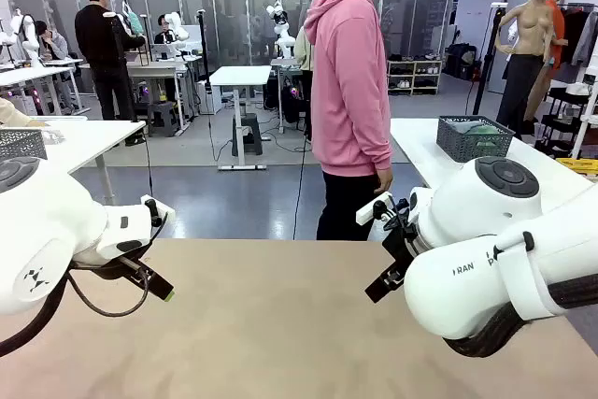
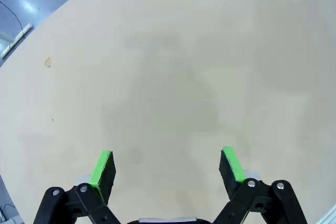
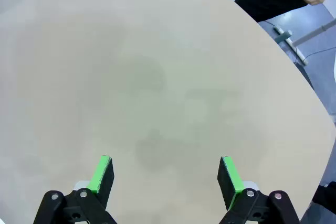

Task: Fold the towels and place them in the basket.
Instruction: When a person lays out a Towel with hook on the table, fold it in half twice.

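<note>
- Left gripper (image 2: 168, 162): hovers above the left part of the tan table (image 1: 280, 334), tilted down toward it. The jaws stand wide apart and the green pads (image 2: 103, 165) hold nothing. Plain tabletop lies between them.
- Step in hand: judged from this layout, the task stands at its start or between two towels. Both arms wait over the table and no fold is under way.
- Person (image 1: 350, 91): stands at the far edge of the table, just right of its middle, turned sideways. One hand (image 1: 383, 180) hangs by the hip, close to the table's far rim, and carries nothing.
- Right gripper (image 3: 167, 165): hovers above the right part of the table and is also angled down. The jaws stand fully apart, with nothing between the fingers.
- Basket (image 1: 467, 149): dark wire mesh with flared sides. It stands on a white side table beyond the right far corner of the tan table, well apart from both grippers.
- Pale cloth (image 1: 483, 128): shows above the basket's rim. Whether these are the towels cannot be told at this distance.
- Next move: a towel has to be laid flat on the table within reach of both arms. Each gripper then needs to descend on a corner and pinch only the top layer of terry.
</note>
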You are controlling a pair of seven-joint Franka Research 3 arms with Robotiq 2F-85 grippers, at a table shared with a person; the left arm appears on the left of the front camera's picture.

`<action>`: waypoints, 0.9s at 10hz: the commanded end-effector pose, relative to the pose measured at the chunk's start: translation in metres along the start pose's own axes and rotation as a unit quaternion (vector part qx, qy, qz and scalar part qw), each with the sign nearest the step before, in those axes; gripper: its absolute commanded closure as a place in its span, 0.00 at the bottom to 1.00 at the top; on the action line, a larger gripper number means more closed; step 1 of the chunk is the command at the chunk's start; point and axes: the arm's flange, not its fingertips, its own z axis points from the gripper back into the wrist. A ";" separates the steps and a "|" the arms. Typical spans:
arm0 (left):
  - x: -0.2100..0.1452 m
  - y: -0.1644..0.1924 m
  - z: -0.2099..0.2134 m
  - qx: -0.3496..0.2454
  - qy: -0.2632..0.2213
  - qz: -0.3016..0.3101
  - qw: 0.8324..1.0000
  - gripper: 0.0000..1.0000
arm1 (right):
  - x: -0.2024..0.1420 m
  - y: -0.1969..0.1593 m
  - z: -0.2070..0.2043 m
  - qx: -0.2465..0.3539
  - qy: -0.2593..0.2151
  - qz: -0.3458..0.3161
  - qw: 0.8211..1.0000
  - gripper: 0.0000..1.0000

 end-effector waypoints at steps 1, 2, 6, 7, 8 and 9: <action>0.000 0.000 0.000 0.000 0.000 0.000 1.000 0.00 | 0.000 0.000 0.000 0.000 0.000 0.000 1.000 0.00; 0.000 0.000 0.000 0.000 0.000 0.000 1.000 0.00 | 0.000 0.000 0.000 0.000 0.000 0.000 1.000 0.00; 0.000 0.000 0.000 0.000 0.000 0.000 1.000 0.00 | 0.000 0.000 0.000 0.000 0.000 0.000 1.000 0.00; 0.000 0.000 0.000 0.000 0.000 0.000 1.000 0.00 | 0.000 0.000 0.000 0.000 0.000 0.000 1.000 0.00; 0.000 0.000 0.000 0.000 0.000 0.000 1.000 0.00 | 0.000 0.000 0.000 0.000 0.000 0.000 1.000 0.00; 0.000 0.000 0.000 0.000 0.000 0.000 1.000 0.00 | 0.000 0.000 0.000 0.000 0.000 0.000 1.000 0.00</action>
